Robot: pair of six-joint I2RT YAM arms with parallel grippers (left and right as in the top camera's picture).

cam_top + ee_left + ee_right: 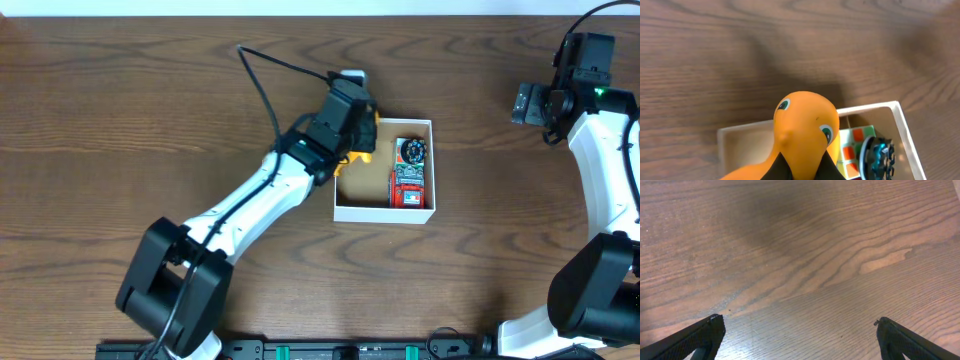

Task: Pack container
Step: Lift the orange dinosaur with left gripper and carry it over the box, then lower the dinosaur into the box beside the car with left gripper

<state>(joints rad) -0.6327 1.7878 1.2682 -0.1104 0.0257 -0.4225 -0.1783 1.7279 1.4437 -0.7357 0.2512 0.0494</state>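
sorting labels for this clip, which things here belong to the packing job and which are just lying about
In the job:
- container
- orange toy, gripped by the left end effector over the container's corner
- colour cube and black wheel toy, already inside

Just there:
- right end effector, open above the table, holding nothing

White arms [258,197], black joints [172,288], cables [266,92]

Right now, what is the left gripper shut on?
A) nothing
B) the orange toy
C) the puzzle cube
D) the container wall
B: the left gripper pinches the orange toy with painted eyes over the container, while the puzzle cube lies inside, untouched.
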